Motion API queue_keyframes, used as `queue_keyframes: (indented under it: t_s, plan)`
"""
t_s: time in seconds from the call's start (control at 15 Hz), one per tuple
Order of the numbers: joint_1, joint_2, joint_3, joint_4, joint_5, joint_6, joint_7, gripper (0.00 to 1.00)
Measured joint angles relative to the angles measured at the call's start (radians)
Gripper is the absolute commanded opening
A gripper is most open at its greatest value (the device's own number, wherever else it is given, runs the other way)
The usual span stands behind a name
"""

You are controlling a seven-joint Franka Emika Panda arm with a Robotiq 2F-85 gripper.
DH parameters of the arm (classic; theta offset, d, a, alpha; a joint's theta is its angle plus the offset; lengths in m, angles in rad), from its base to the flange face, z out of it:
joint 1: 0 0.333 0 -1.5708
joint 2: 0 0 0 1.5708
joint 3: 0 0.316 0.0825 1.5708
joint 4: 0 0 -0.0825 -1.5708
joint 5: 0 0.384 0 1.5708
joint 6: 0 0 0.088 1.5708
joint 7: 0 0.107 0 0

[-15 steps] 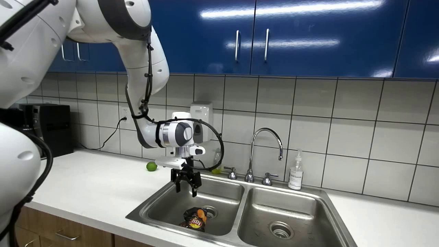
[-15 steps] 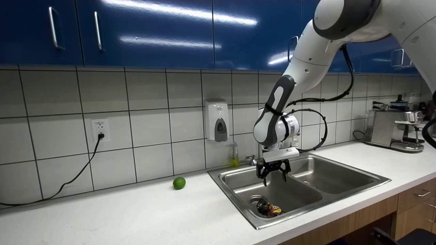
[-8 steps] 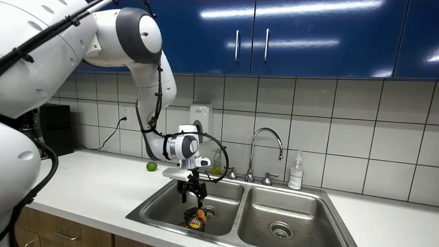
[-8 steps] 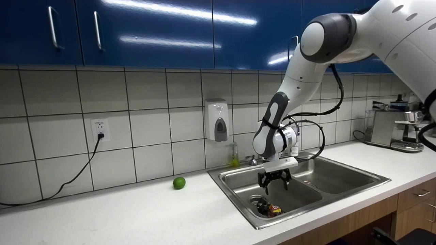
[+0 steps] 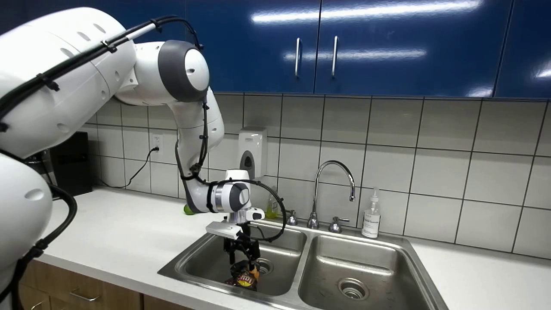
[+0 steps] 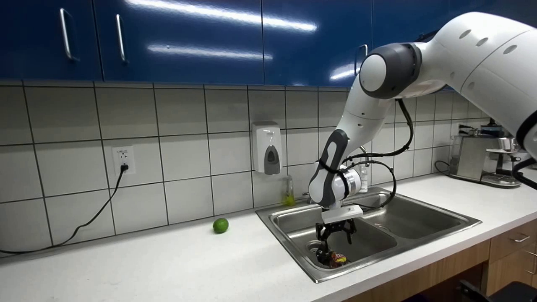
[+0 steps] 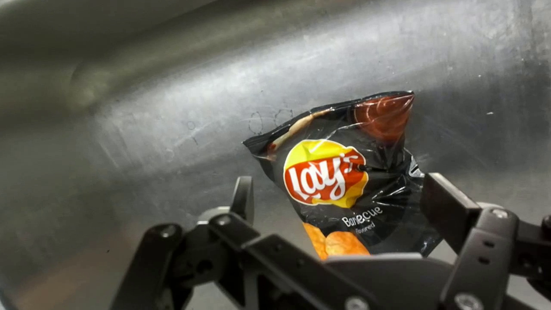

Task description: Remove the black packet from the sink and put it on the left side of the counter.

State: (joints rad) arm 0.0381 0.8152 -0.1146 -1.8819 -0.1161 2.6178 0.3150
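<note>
The black packet, a Lay's chip bag, lies in a basin of the steel sink [image 5: 172, 272]. It shows in both exterior views [image 5: 246, 280] [image 6: 337, 260] and in the wrist view [image 7: 331, 172]. My gripper [image 5: 242, 261] points down into that basin, right above the packet; an exterior view also shows it [image 6: 335, 245]. In the wrist view the gripper [image 7: 344, 200] is open, its fingers wide apart. The packet appears between them, nearer the right finger; whether that finger touches it I cannot tell. The packet's lower end is hidden by the gripper. The white counter [image 6: 168, 260] extends beside the sink.
A green lime [image 6: 220, 225] sits on the counter near the wall. The faucet [image 5: 316, 193], its handles and a soap bottle [image 5: 371, 219] stand behind the sink. A divider [image 5: 301, 262] separates the two basins. A soap dispenser [image 6: 267, 147] hangs on the wall.
My arm has come down, and the gripper has dropped from above the sink to just over the packet. It stays open. The packet has not moved.
</note>
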Motion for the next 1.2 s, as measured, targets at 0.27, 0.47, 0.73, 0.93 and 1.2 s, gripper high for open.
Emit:
queue_keyframes:
  t_s: [0.27,0.47,0.73,0.93,1.2]
  plan:
    - [0.009,0.051,-0.005,0.04,0.014,0.008,0.0,1.0]
    - [0.018,0.088,-0.015,0.072,0.018,0.014,0.0,1.0]
    - [0.027,0.134,-0.027,0.114,0.022,0.017,0.001,1.0]
    - [0.032,0.161,-0.033,0.14,0.03,0.019,0.001,1.0]
    - [0.044,0.187,-0.044,0.164,0.039,0.021,0.002,0.74]
